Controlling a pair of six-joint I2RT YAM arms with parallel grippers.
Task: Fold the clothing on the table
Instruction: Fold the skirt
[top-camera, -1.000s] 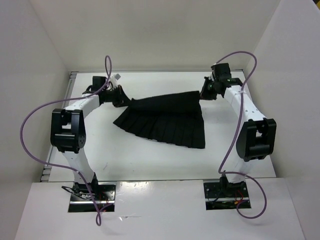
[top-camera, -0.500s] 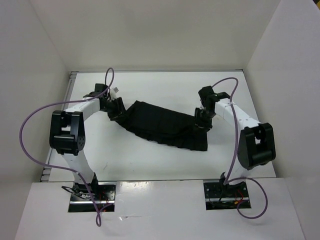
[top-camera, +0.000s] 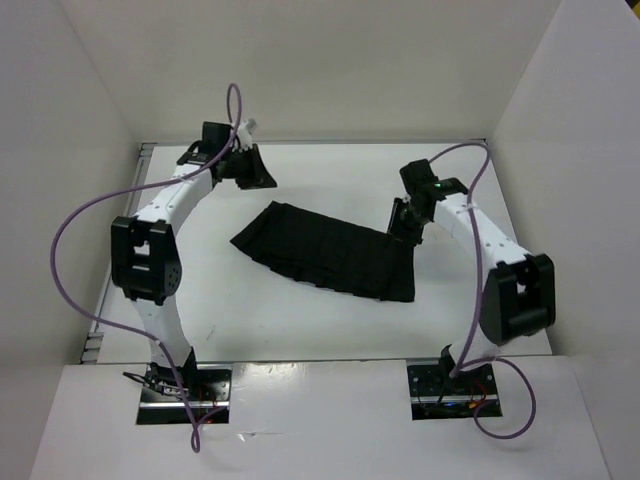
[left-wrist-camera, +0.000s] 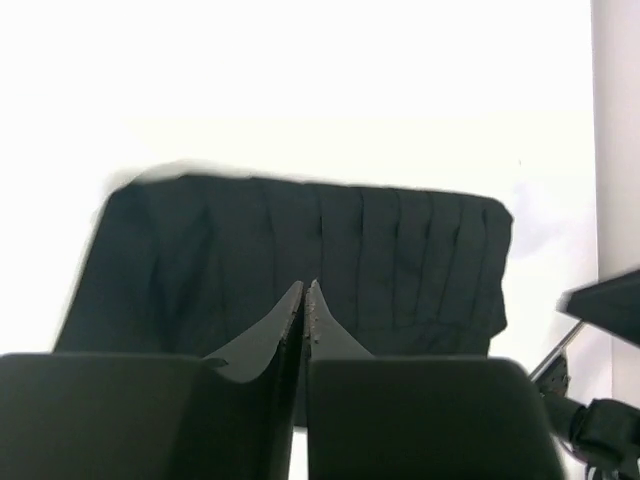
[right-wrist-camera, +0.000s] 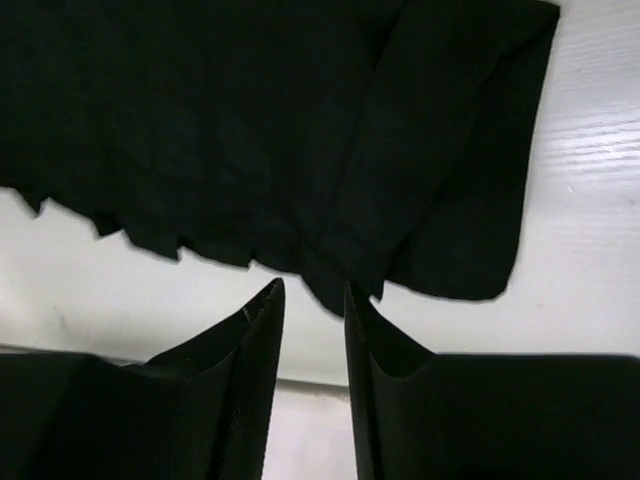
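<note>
The clothing (top-camera: 325, 255), a black pleated skirt, lies folded into a long band across the middle of the white table (top-camera: 250, 320). My left gripper (top-camera: 258, 172) hovers behind the skirt's left end, apart from it. In the left wrist view its jaws (left-wrist-camera: 305, 288) are shut with nothing between them, and the skirt (left-wrist-camera: 300, 240) lies beyond. My right gripper (top-camera: 399, 225) stands at the skirt's far right corner. Its jaws (right-wrist-camera: 314, 290) are open and hold nothing, and the skirt's ragged edge (right-wrist-camera: 250, 120) lies just past the fingertips.
White upright walls (top-camera: 90, 120) close in the table on the left, back and right. Purple cables (top-camera: 75, 230) loop off both arms. The arm bases (top-camera: 185, 385) are bolted at the near edge.
Both grippers have let go of the skirt, which now lies folded and flatter. The left arm has drawn back to the far left and shut. The right gripper has lowered slightly, open.
</note>
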